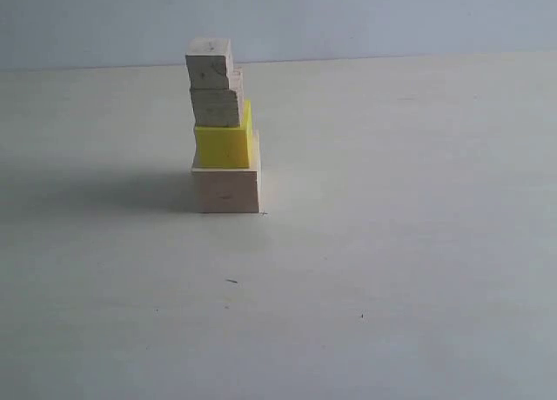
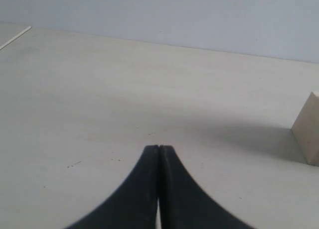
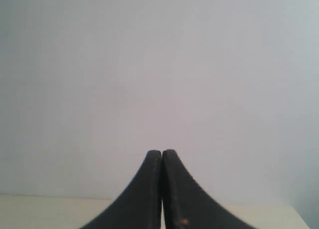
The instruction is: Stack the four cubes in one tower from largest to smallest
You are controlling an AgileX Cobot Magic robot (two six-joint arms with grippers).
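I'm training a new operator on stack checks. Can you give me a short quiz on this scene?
1. True or false: the yellow cube sits directly on the largest cube.
2. How many cubes make up the tower?
3. The left gripper is: A) open, B) shut and empty, C) shut on a cube.
Key: 1 true; 2 four; 3 B.
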